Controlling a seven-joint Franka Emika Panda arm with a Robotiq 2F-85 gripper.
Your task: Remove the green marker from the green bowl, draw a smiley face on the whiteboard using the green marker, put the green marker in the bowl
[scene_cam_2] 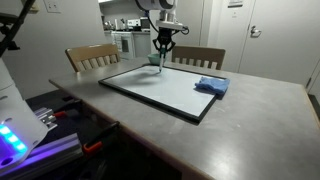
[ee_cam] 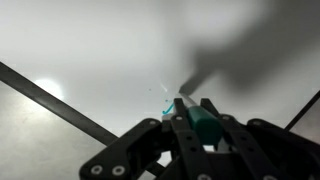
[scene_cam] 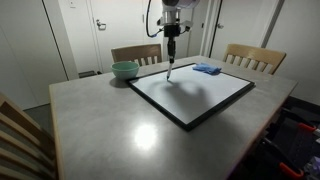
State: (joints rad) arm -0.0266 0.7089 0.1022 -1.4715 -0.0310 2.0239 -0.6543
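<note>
My gripper (scene_cam: pixel 171 52) hangs over the far part of the whiteboard (scene_cam: pixel 200 100), shut on the green marker (scene_cam: pixel 169 68), which points down with its tip at the board. In the wrist view the marker's green barrel (ee_cam: pixel 203 128) sits clamped between the black fingers (ee_cam: pixel 180 125), and small faint green strokes (ee_cam: pixel 163 95) show on the white surface by the tip. The pale green bowl (scene_cam: pixel 125 70) stands on the table beside the board's far corner, apart from the gripper; another exterior view shows my gripper (scene_cam_2: pixel 163 45) in front of the bowl (scene_cam_2: pixel 154 59).
A blue cloth pad (scene_cam: pixel 207 69) lies at the whiteboard's edge, also the pad (scene_cam_2: pixel 211 85). Wooden chairs (scene_cam: pixel 252 57) (scene_cam_2: pixel 92 55) stand at the grey table (scene_cam: pixel 110 130). The board's black frame (ee_cam: pixel 60 105) crosses the wrist view.
</note>
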